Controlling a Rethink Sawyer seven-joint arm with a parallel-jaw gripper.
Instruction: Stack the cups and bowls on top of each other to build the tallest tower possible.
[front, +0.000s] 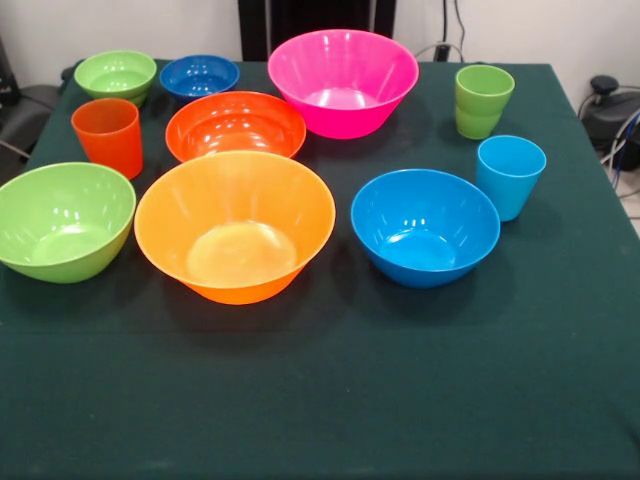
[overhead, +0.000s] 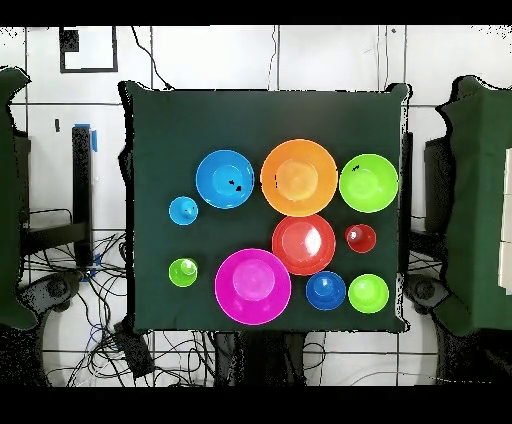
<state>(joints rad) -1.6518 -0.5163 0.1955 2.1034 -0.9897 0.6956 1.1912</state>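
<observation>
Green cloth covers the surface (front: 320, 400), and on it I see every piece standing apart and upright, nothing stacked: the large orange bowl (front: 235, 225) in the middle, the red-orange bowl (front: 236, 125) and pink bowl (front: 343, 80) behind it, the lime bowl (front: 62, 220) and blue bowl (front: 425, 226) flanking it. The small green bowl (front: 116, 75) and dark blue bowl (front: 199, 75) sit at the far side, with the orange cup (front: 108, 136), green cup (front: 483, 100) and light blue cup (front: 510, 175) at the sides. Neither view shows me the arm, so I cannot tell how its fingers stand.
</observation>
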